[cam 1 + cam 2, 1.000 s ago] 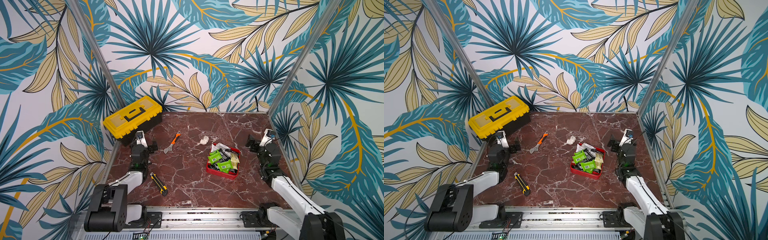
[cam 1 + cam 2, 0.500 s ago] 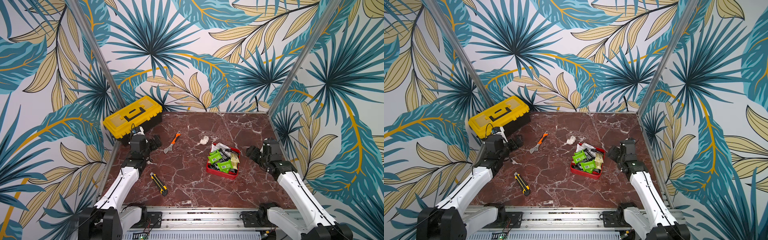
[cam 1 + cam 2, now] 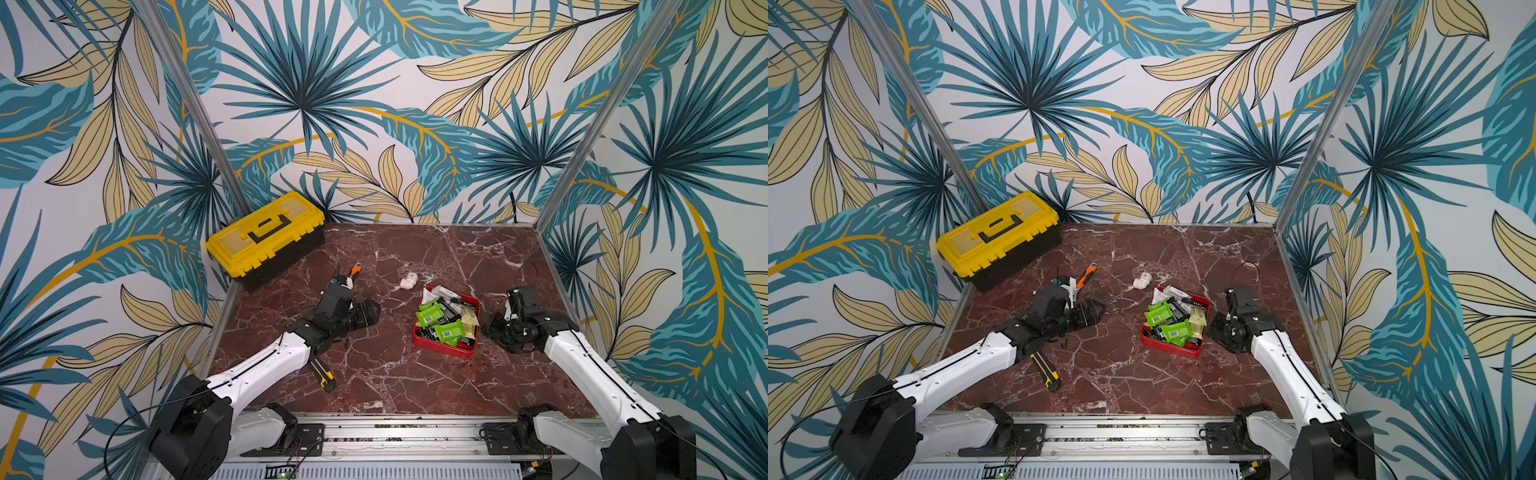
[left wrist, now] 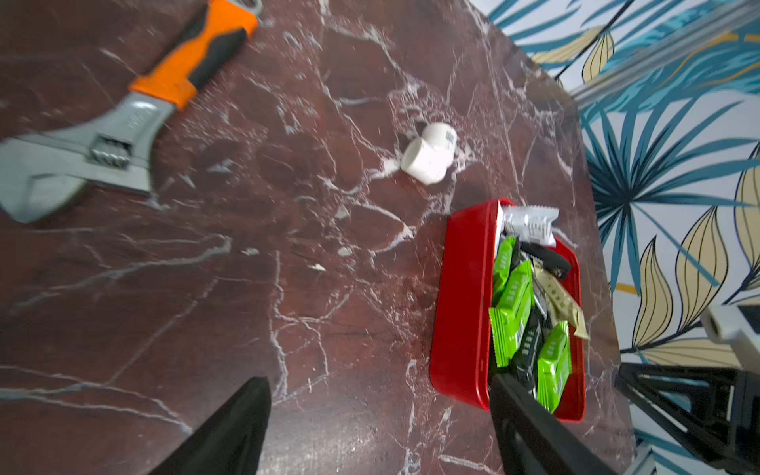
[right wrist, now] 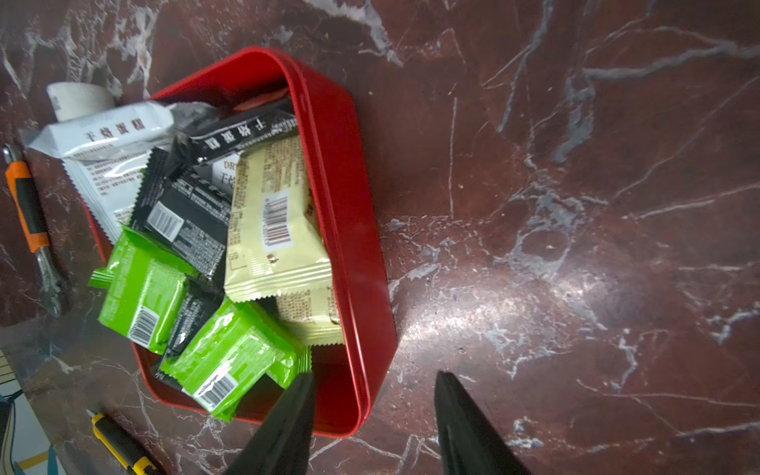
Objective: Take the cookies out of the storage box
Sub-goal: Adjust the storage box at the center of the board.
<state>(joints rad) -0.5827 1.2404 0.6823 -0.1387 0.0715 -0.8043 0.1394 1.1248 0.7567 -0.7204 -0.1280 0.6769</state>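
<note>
Top views, both: shows the storage box (image 3: 442, 352) right of centre, heaped with cookies (image 3: 440, 322); puts the left gripper (image 3: 370, 313) centre-left, well apart, and the right gripper (image 3: 493, 328) just beside the box's right wall. Left wrist: finds jaws wide apart, empty (slightly blurred). Right wrist: catches jaws apart, astride the box wall, gripping nothing.

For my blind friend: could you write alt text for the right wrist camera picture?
A shallow red box crammed with green, black, cream and white wrapped cookies sits on a red marble table. The robot's open right hand appears to straddle one wall of the box. A wrench and utility knife lie nearby.
</note>
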